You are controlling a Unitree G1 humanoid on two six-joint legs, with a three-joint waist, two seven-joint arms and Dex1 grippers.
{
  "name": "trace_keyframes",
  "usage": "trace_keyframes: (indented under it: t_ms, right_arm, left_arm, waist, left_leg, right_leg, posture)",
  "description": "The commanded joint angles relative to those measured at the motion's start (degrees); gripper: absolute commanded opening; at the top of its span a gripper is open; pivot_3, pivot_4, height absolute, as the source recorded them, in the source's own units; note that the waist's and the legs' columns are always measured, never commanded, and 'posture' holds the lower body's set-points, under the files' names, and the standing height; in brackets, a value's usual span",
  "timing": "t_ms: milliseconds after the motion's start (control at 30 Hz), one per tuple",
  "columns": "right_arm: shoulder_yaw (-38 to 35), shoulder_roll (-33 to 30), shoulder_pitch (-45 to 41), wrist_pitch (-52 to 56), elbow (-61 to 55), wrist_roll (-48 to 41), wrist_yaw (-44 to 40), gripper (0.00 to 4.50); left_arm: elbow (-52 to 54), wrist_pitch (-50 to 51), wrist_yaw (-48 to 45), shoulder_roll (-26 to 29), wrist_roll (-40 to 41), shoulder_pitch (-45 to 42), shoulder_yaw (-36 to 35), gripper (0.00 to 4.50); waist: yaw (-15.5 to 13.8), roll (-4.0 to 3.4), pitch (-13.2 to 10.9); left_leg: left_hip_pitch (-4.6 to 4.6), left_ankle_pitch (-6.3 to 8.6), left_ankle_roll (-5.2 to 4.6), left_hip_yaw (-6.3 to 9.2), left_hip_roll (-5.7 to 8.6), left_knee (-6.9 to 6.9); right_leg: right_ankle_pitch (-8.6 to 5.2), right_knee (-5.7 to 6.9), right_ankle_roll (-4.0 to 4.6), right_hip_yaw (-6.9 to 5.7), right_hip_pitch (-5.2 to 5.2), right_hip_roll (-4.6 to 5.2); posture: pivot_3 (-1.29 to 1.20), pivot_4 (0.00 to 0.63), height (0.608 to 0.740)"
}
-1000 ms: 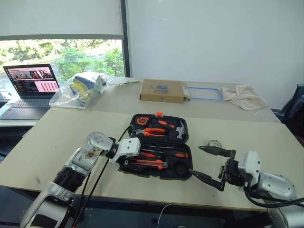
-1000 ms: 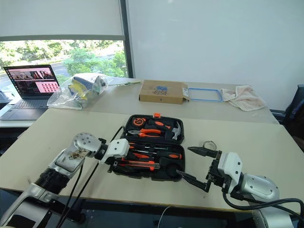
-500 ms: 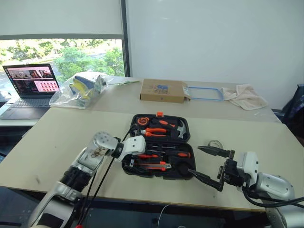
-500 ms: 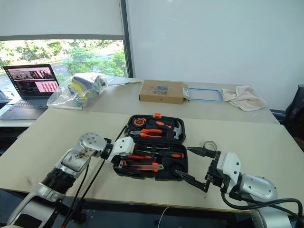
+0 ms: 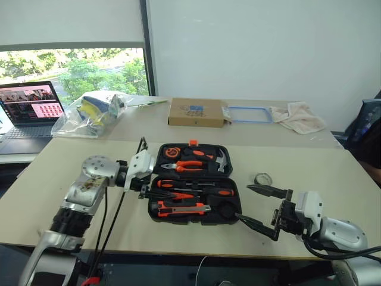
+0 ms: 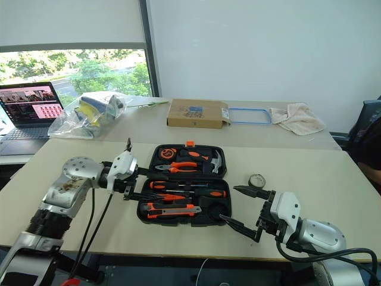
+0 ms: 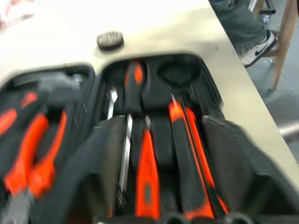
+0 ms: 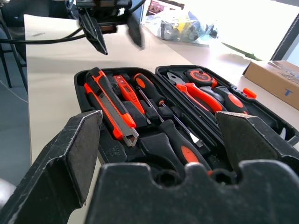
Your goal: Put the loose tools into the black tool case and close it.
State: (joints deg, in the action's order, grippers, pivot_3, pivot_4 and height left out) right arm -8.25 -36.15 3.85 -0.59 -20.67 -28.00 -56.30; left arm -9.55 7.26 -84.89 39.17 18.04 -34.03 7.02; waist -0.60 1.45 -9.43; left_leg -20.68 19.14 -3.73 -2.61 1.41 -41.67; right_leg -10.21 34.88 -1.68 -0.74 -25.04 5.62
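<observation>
The black tool case [image 5: 193, 182] lies open on the beige table [image 5: 71, 173], its orange latch [image 5: 193, 143] on the far edge. In the far half sit the orange-handled pliers [image 5: 189, 166] and a small hammer [image 5: 222, 162]. The near half holds two orange-and-black screwdrivers [image 5: 215, 192], a slim orange tester screwdriver [image 8: 125, 91] and the utility knife [image 5: 180, 208], each lying in its recess. The small dark tape roll [image 5: 262, 178] is outside the case, on the table just beyond its right end.

The left gripper [image 6: 133, 174] hovers at the case's left end, pointing across it; its fingers [image 8: 95, 37] stand apart with nothing between them, though the right wrist view blurs one of them, so I would not swear how wide. The right gripper [image 5: 257, 206] hangs by the case's near right corner, jaws spread wide and empty, the tape roll just beyond its upper finger.

On the table behind are a flat cardboard box [image 5: 197, 112], a blue-rimmed clear lid [image 5: 249, 114], a crumpled cloth [image 5: 296, 116], a plastic bag of items [image 5: 90, 111] and an open laptop [image 5: 27, 112].
</observation>
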Motion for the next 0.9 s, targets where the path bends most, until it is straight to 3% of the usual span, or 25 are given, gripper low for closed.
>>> trace_keyframes:
  t_ms: [33, 133, 167, 667, 900]
  right_arm:
    - [-0.55, 0.06, 0.08, -0.82, -0.82, -0.45, -0.23, 4.50]
    - [-0.57, -0.11, 0.09, -0.79, -0.68, -0.57, -0.33, 4.50]
    - [-0.57, -0.15, 0.08, -0.78, -0.65, -0.59, -0.37, 4.50]
    - [-0.63, 0.03, 0.28, -0.82, -0.68, -0.41, -0.30, 4.50]
    - [-0.26, 0.49, 0.36, -1.13, -0.75, -0.18, -0.02, 4.50]
  left_arm:
    - [0.00, -3.48, -0.42, 1.14, -1.10, 1.46, -0.14, 1.21]
    - [-1.11, -4.90, 1.85, 0.55, -3.06, 1.99, 0.45, 0.20]
    - [-1.72, -5.82, 2.87, 0.15, -4.03, 1.98, 0.75, 0.08]
    - [-1.49, -7.53, 6.11, -3.20, -7.17, 3.76, 4.16, 0.08]
    - [-1.71, -5.00, 8.67, -2.22, -13.32, 5.04, 8.38, 0.08]
  waist:
    - [-0.17, 0.00, 0.00]
    - [-0.18, 0.00, 0.00]
    - [-0.18, 0.00, 0.00]
    - [-0.11, 0.00, 0.00]
    - [-0.17, -0.05, 0.03]
  left_leg:
    - [-0.01, 0.00, 0.00, 0.00, 0.00, 0.00]
    - [-0.07, 0.00, 0.01, 0.00, 0.01, 0.00]
    - [-0.07, -0.01, 0.01, 0.00, 0.02, 0.00]
    - [-0.07, 0.00, 0.00, 0.00, 0.01, 0.00]
    - [0.01, 0.00, -0.01, 0.00, 0.01, 0.00]
  right_leg:
    - [0.00, 0.00, 0.00, -0.01, 0.00, 0.01]
    - [0.00, -0.02, 0.00, -0.02, -0.03, 0.03]
    - [0.00, -0.02, 0.00, -0.02, -0.03, 0.03]
    - [0.00, 0.00, 0.00, -0.02, -0.03, 0.02]
    - [0.00, 0.00, 0.00, -0.01, 0.05, 0.02]
  posture:
    - [0.00, 0.150, 0.740]
    - [0.00, 0.150, 0.740]
    - [0.00, 0.150, 0.740]
    - [0.00, 0.150, 0.740]
    - [0.00, 0.150, 0.740]
